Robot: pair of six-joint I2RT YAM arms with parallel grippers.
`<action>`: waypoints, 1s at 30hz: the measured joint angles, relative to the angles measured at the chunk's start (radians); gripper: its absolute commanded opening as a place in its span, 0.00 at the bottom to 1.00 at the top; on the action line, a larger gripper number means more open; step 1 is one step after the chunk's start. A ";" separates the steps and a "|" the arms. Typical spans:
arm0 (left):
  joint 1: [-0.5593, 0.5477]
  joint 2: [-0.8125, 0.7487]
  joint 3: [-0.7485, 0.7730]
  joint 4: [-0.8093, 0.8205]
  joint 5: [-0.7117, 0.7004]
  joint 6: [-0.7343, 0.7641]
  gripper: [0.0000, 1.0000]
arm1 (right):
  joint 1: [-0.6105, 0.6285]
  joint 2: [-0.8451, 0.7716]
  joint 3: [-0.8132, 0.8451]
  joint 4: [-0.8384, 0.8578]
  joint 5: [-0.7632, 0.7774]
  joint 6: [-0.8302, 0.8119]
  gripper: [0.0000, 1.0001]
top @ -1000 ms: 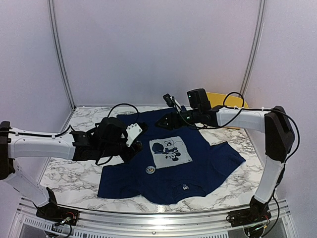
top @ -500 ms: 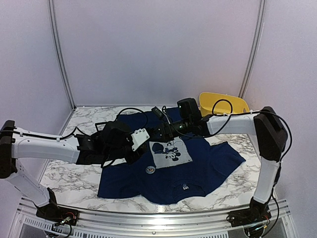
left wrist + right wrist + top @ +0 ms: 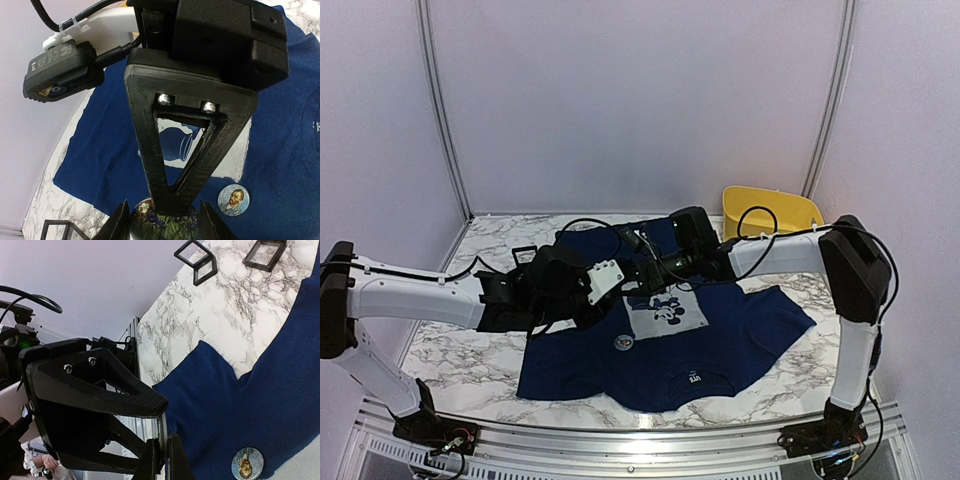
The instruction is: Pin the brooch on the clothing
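The clothing [image 3: 720,330] is a navy T-shirt lying flat, with a pale grey print [image 3: 665,308] on its chest. My left gripper [image 3: 165,222] is above the shirt's left part, shut across a round flower-printed brooch [image 3: 150,222]. My right gripper [image 3: 161,450] reaches over from the right and is shut on that brooch's thin edge [image 3: 161,427]. In the top view the left gripper [image 3: 612,290] and right gripper [image 3: 638,270] meet tip to tip. The left gripper's ribbed finger [image 3: 100,390] fills the left of the right wrist view.
A second round brooch with a bearded portrait [image 3: 623,342] [image 3: 234,199] [image 3: 247,463] lies on the shirt below the print. A yellow bin [image 3: 770,212] stands at the back right. Small black square frames [image 3: 196,257] [image 3: 523,255] sit on the marble beyond the shirt's left side.
My right gripper has swung left across the shirt to the left gripper and shut on the brooch. The left gripper has shifted slightly right, still holding the brooch.
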 measured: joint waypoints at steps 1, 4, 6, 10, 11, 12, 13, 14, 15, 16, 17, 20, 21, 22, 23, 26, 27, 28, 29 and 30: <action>-0.001 0.000 0.000 0.000 -0.003 0.002 0.40 | 0.000 0.002 0.000 0.000 -0.001 0.002 0.00; -0.004 0.000 0.000 -0.001 -0.013 0.002 0.64 | 0.000 0.002 0.003 -0.006 -0.002 -0.010 0.00; -0.004 0.000 0.000 -0.001 -0.018 -0.008 0.74 | -0.007 0.002 0.015 -0.031 0.011 -0.055 0.00; -0.003 -0.034 0.000 -0.004 -0.003 -0.055 0.79 | -0.022 -0.052 0.010 -0.118 0.175 -0.269 0.00; -0.003 -0.053 0.000 -0.004 0.005 -0.066 0.80 | -0.020 -0.093 -0.016 -0.122 0.250 -0.359 0.00; -0.003 -0.076 0.000 -0.003 0.017 -0.084 0.80 | -0.019 -0.149 -0.061 -0.105 0.332 -0.456 0.00; -0.003 -0.094 0.001 -0.003 0.024 -0.097 0.80 | -0.016 -0.205 -0.113 -0.074 0.396 -0.541 0.00; -0.003 -0.117 0.005 -0.005 0.035 -0.120 0.79 | -0.008 -0.286 -0.198 -0.003 0.472 -0.648 0.00; -0.003 -0.131 0.011 -0.007 0.045 -0.137 0.79 | 0.001 -0.363 -0.282 0.073 0.529 -0.745 0.00; -0.003 -0.142 0.024 -0.012 0.056 -0.159 0.78 | 0.011 -0.440 -0.369 0.164 0.578 -0.854 0.00; -0.003 -0.148 0.040 -0.018 0.072 -0.179 0.77 | 0.018 -0.498 -0.438 0.255 0.620 -0.960 0.00; 0.003 -0.156 0.098 -0.040 0.113 -0.247 0.73 | 0.031 -0.563 -0.550 0.472 0.686 -1.271 0.00; 0.006 -0.158 0.119 -0.052 0.127 -0.271 0.72 | 0.036 -0.564 -0.563 0.515 0.697 -1.349 0.00; 0.009 -0.159 0.137 -0.062 0.145 -0.295 0.71 | 0.036 -0.564 -0.575 0.562 0.707 -1.443 0.00; 0.013 -0.161 0.156 -0.073 0.163 -0.321 0.70 | 0.037 -0.564 -0.585 0.606 0.715 -1.545 0.00; 0.029 -0.168 0.201 -0.101 0.205 -0.395 0.69 | 0.043 -0.564 -0.602 0.716 0.726 -1.781 0.00; 0.037 -0.168 0.222 -0.117 0.210 -0.426 0.70 | 0.048 -0.563 -0.605 0.785 0.737 -1.900 0.00; 0.044 -0.168 0.236 -0.128 0.210 -0.448 0.72 | 0.053 -0.563 -0.605 0.801 0.740 -1.923 0.00; 0.053 -0.168 0.254 -0.146 0.210 -0.474 0.76 | 0.060 -0.562 -0.605 0.845 0.748 -1.993 0.00; 0.063 -0.168 0.269 -0.155 0.214 -0.500 0.80 | 0.066 -0.561 -0.605 0.885 0.753 -2.051 0.00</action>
